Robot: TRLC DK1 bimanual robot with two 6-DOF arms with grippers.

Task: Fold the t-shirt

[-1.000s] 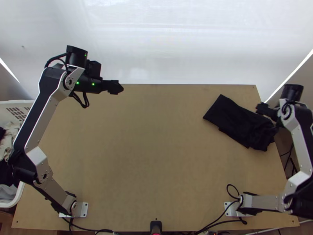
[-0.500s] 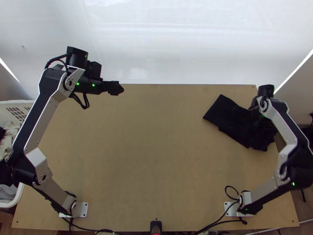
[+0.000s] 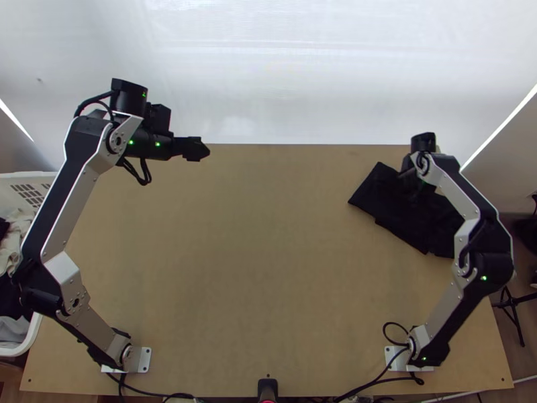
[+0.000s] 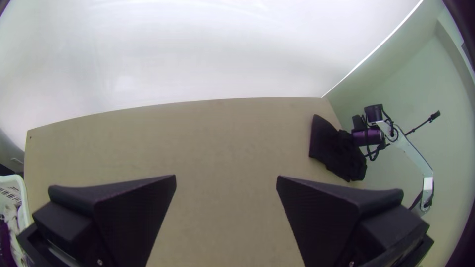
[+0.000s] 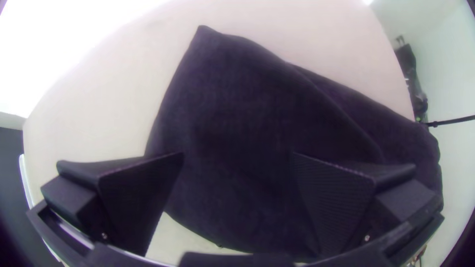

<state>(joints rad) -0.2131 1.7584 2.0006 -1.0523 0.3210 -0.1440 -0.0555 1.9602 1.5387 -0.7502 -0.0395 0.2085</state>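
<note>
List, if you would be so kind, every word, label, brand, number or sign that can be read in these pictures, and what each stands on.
No text can be read anywhere in these pictures.
Black folded cloth: no lettering or label can be made out.
Small green mark on the left arm's black housing: too small to tell whether it is a character.
White plastic basket: no readable print.

From my station I saw a light wooden table [image 3: 268,269], with the black t-shirt [image 3: 403,218] lying loosely folded near its far right corner and dark cables [image 3: 384,330] crossing its near edge.
</note>
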